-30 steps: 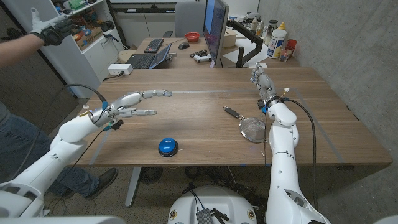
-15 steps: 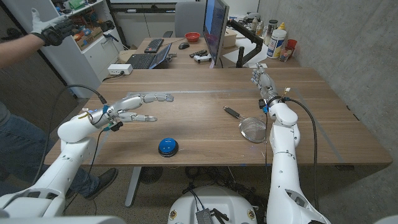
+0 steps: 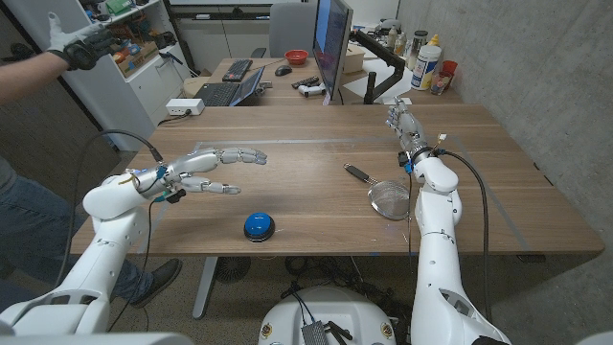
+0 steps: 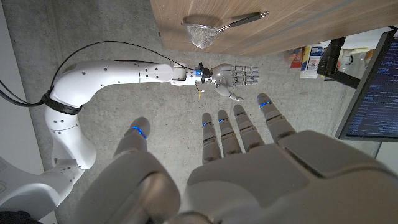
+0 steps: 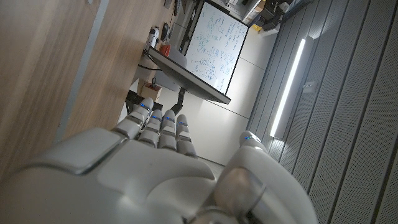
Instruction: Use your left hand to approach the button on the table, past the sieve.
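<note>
- The counter (image 3: 316,206) carries it all: blue button (image 3: 258,225) near the front edge, roughly mid-width, and the sieve (image 3: 387,199) well off toward the robot's right, handle pointing back and away.
- Left robot hand (image 3: 206,170) hovers over the counter behind and left of the button, fingers spread and stretched forward, holding nothing. The left wrist view (image 4: 249,155) agrees: straight fingers, empty palm.
- Progress, by my read: the approach is under way but not finished. The hand is near the button, not over it and not touching; it needs to come forward and inward to close the gap.
- Right robot hand (image 3: 404,125) stands raised at the far right, just behind the sieve, fingers level, pointing to the back and loosely apart, nothing in it.
- In the way? Nothing sits between the left hand and the button. The sieve lies on the button's other side, so it looks like no obstacle on this line.
- Around: a monitor (image 3: 331,43) and keyboard (image 3: 219,93) on the desk behind, and a person's gloved hand (image 3: 79,41) at top left.
</note>
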